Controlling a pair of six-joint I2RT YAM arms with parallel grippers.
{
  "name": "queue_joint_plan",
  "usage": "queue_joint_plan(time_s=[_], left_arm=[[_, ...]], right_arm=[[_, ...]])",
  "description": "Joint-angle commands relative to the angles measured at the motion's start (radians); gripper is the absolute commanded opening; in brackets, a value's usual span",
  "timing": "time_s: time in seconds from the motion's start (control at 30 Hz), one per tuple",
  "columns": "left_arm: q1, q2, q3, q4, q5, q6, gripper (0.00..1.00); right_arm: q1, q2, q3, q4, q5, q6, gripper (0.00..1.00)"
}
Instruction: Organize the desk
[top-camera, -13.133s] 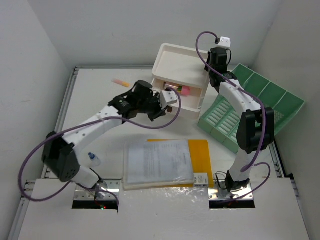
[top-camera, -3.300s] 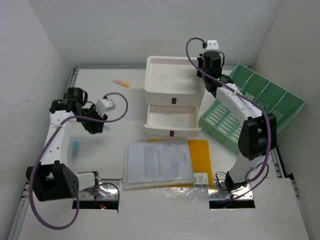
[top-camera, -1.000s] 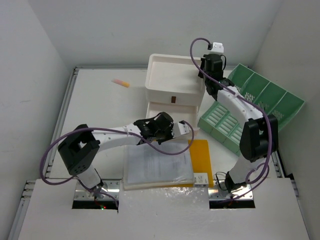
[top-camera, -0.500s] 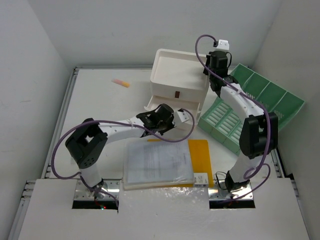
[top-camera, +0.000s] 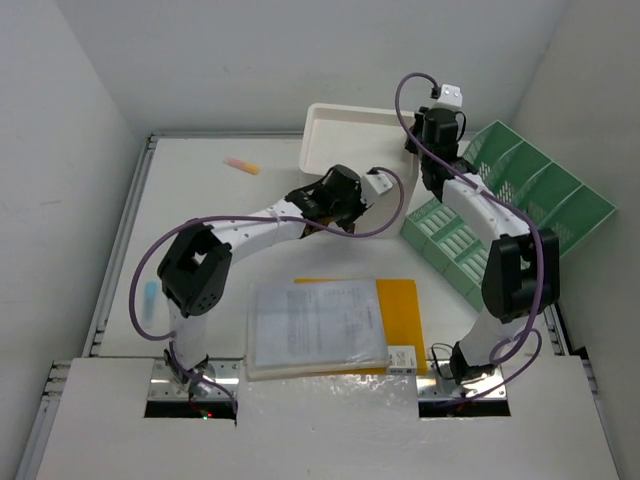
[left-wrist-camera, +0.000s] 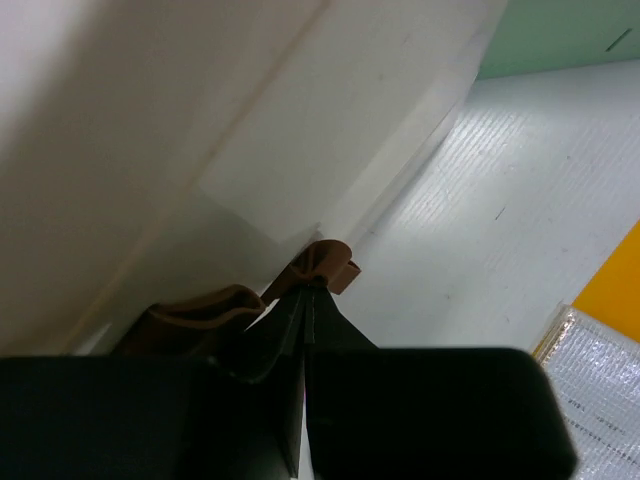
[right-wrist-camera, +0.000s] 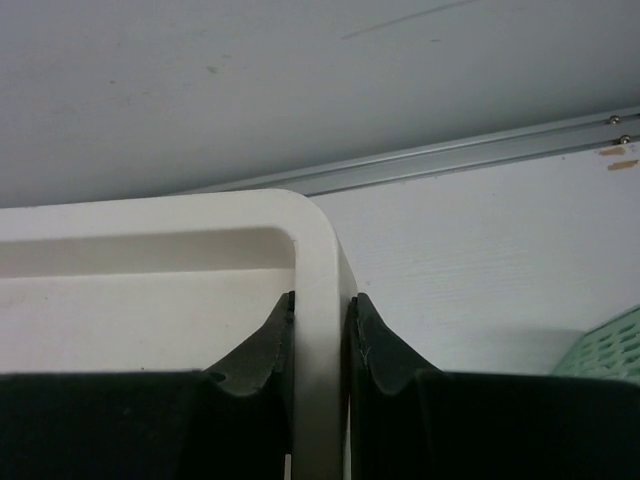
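Drawer box (top-camera: 350, 130) front (desk (top-camera: 200, 200) beneath too) behind left arm (top-camera: 255, 226)

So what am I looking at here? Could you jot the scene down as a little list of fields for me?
Left claw: closed on the brown pull tab at the front of the drawer box
Right claw: pinching the drawer box's top rim, one finger on each side
Desk: white, metal rails at the edges
Right of box: green file rack
Near edge: papers lying over a yellow folder
Loose bits: pink stick far left; small blue thing by the left rail
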Motion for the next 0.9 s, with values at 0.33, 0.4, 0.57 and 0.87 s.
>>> queue_joint_plan(time_s=[0.33, 0.4, 0.57, 0.87], left_arm=[[0.077, 0.061, 0.079, 0.195, -0.121, 0.002, 0.0], [0.099, 0.049, 0.065, 0.198, -0.121, 0.013, 0.0], [0.145, 0.032, 0.085, 0.207, -0.132, 0.034, 0.02], [0.153, 0.044, 0.099, 0.223, -0.097, 0.08, 0.08]], right_arm=[[0.065, -0.082, -0.187, -0.067, -0.141, 0.227, 0.0], [0.068, -0.099, -0.232, -0.028, -0.136, 0.264, 0.0], [0.09, -0.11, -0.267, 0.038, -0.028, 0.316, 0.0], [0.09, -0.026, -0.171, 0.013, 0.111, 0.349, 0.0]])
